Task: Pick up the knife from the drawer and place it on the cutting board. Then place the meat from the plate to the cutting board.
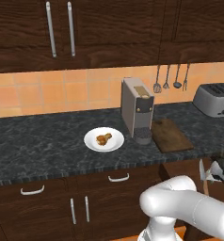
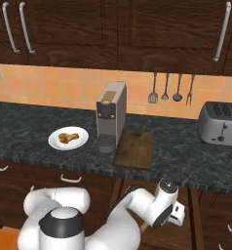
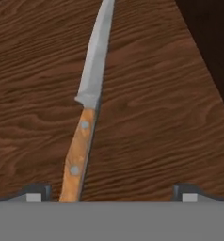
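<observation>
The knife point(image 3: 88, 99) lies on the wooden floor of the drawer point(image 3: 156, 117), with its grey blade pointing away from me and its light wooden handle toward me. My gripper point(image 3: 113, 193) hangs open just above the handle, which sits between the fingertips and closer to the left one. In the left base view the knife point(image 1: 202, 172) shows below the counter edge, beside my hand. The dark brown cutting board point(image 1: 172, 136) point(image 2: 134, 149) lies bare on the counter. The meat point(image 1: 103, 139) point(image 2: 68, 137) rests on the white plate point(image 1: 92, 141) point(image 2: 53, 141).
A grey coffee machine point(image 1: 137, 108) point(image 2: 111, 114) stands between the plate and the board. A toaster point(image 1: 213, 99) point(image 2: 220, 122) sits at the counter's right end. Steel utensils point(image 1: 170, 80) point(image 2: 169, 90) hang on the tiled wall behind the board.
</observation>
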Available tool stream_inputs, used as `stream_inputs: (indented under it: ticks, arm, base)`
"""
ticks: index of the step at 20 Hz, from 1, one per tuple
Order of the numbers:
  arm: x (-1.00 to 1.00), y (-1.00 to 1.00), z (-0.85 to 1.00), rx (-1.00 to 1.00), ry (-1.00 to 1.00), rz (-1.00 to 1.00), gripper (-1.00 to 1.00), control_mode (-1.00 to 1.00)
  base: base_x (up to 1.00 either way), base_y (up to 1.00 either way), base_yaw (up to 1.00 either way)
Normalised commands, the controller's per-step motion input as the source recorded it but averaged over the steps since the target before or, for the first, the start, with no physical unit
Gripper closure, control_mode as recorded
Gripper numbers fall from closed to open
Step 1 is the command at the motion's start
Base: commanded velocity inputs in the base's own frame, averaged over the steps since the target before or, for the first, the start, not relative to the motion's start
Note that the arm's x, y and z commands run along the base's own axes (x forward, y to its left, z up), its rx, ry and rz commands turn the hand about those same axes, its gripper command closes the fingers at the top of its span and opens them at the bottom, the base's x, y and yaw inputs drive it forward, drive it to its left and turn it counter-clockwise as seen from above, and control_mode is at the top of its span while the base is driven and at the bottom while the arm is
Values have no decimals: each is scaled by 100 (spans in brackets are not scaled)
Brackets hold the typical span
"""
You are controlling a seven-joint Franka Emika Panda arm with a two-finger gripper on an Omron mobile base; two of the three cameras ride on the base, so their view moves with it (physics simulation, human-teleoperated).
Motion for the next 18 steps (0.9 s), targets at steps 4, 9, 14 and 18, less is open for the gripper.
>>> stream_inputs:
  ticks: [4, 9, 14, 18]
  arm:
    - [49, 8, -36, 0, 0, -2, -100, -100]
    - [33, 12, -47, 0, 0, 0, -100, -100]
    - [25, 1, -42, 0, 4, 0, -100, -100]
    - [11, 0, -64, 0, 8, 0, 100, -100]
  base:
    - [0, 0, 0]
    - [0, 0, 0]
    - [0, 0, 0]
    - [0, 0, 0]
